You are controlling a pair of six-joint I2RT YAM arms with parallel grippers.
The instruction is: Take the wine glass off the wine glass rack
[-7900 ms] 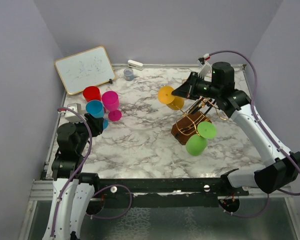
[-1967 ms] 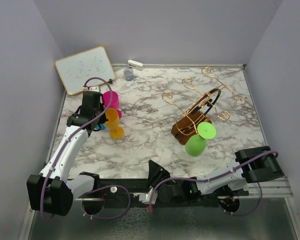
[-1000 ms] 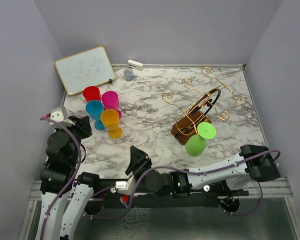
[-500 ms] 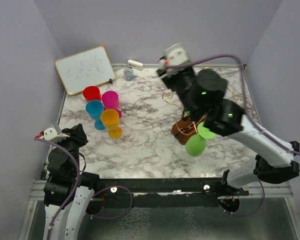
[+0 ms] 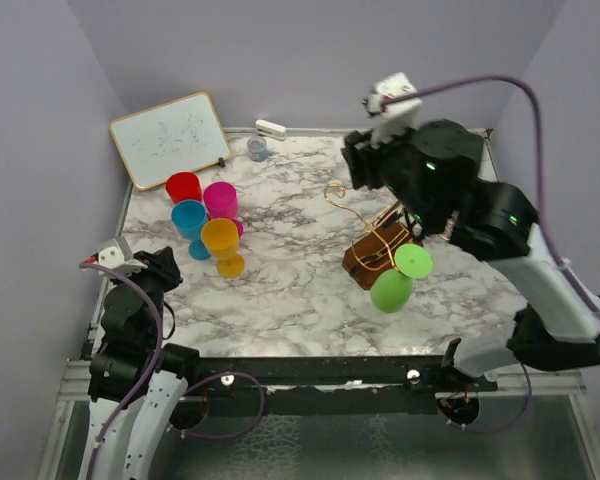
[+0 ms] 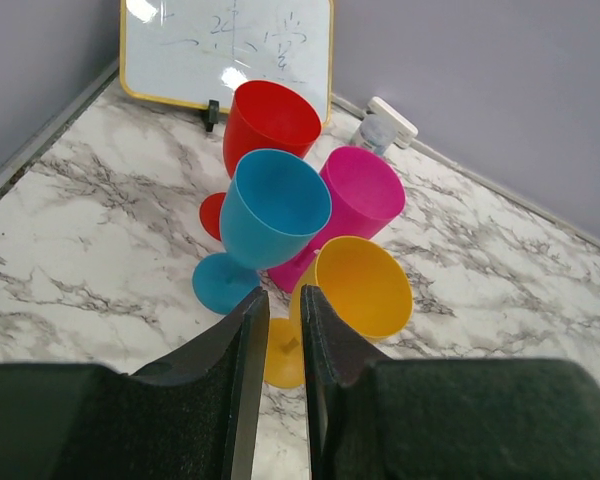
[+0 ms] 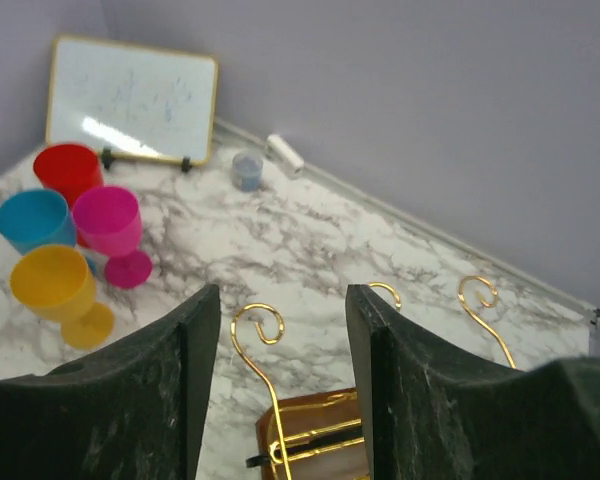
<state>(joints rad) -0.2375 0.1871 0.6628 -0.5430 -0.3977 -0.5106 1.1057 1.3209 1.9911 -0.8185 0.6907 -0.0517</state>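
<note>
A green wine glass (image 5: 391,288) hangs upside down from the wine glass rack (image 5: 371,257), a copper wire stand on a brown base at centre right. My right arm (image 5: 442,178) is raised over the rack. The right gripper (image 7: 282,295) is open and wide, high above the rack, and one curled arm end (image 7: 264,324) shows between its fingers. The green glass is out of the right wrist view. My left gripper (image 6: 285,297) is drawn back by the table's left edge, its jaws a narrow gap apart with nothing between them.
Red (image 5: 183,186), blue (image 5: 189,216), pink (image 5: 220,199) and orange (image 5: 221,241) glasses stand together at the left. A whiteboard (image 5: 168,138) leans at the back left. A small grey cup (image 5: 257,149) and a white object (image 5: 270,129) sit by the back wall.
My right arm swung up from low at the near edge to above the rack, and its jaws spread wider. The left arm stayed back by the left edge, barely moving.
</note>
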